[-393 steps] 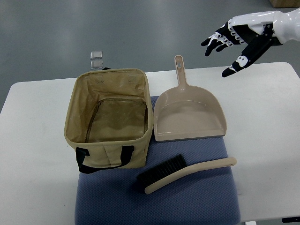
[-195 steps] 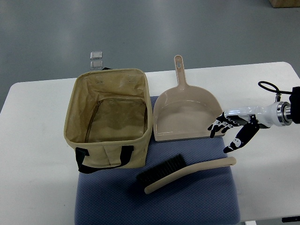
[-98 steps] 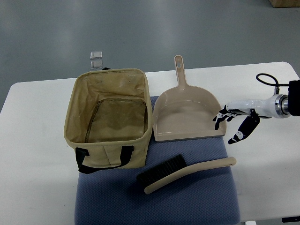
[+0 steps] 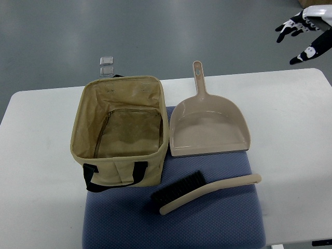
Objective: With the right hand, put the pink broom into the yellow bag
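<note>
The right hand [image 4: 306,31] hangs at two o'clock, fingers apart and empty; the beige curved plastic broom with black bristles [image 4: 205,192] lies far off at six o'clock on the blue mat [image 4: 228,223] — handle toward three o'clock; the tan fabric bag [image 4: 122,132] stands open at nine o'clock.

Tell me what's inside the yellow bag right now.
The yellow bag stands open and holds nothing visible: only its fabric lining and floor show. The pink broom lies outside it on the blue mat. The strip behind the bag's near wall is hidden.
</note>
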Motion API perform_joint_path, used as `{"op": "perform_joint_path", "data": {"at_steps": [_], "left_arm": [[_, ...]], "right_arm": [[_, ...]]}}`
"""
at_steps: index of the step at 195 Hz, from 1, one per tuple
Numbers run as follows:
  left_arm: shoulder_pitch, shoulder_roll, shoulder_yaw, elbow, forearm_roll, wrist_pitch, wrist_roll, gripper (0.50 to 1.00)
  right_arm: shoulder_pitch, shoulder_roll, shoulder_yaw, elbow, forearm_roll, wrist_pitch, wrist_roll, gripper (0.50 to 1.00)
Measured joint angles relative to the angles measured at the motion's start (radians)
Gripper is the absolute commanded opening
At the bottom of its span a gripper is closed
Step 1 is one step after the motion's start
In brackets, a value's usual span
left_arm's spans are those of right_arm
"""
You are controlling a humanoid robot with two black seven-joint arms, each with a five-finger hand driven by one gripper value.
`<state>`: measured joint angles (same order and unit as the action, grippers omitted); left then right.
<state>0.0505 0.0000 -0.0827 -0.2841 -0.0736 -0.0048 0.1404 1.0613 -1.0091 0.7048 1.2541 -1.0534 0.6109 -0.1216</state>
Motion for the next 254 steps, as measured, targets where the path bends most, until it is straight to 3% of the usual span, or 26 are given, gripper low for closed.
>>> {"op": "perform_joint_path", "data": {"at_steps": [39,79,143,174,254], "left_arm": [[0.0,0.0,0.003,-0.001,0.0,0.003,0.001,1.0],[0.0,0.0,0.002,-0.001,0.0,0.001,0.001,1.0],[0.0,0.0,0.0,-0.001,0.0,-0.003,0.001,1.0],[0.0,0.0,-0.001,-0.001,0.0,-0.003,0.0,1.0],[0.0,0.0,-0.004,0.001,0.0,-0.003,-0.001,1.0]], "right_arm": [[0.02,-0.022,-0.001,-0.001,-0.394,0.0,0.025,0.928],[0.007,0.01,-0.047,0.063,-0.504,0.0,0.026,0.93],[-0.126,0.072,-0.063,0.312,-0.371,0.0,-0.02,0.93],[-0.209,0.131,-0.055,0.34,-0.251,0.0,-0.07,0.928],[-0.445,0.202,-0.035,0.415,-0.18,0.0,-0.073,0.928]]}}
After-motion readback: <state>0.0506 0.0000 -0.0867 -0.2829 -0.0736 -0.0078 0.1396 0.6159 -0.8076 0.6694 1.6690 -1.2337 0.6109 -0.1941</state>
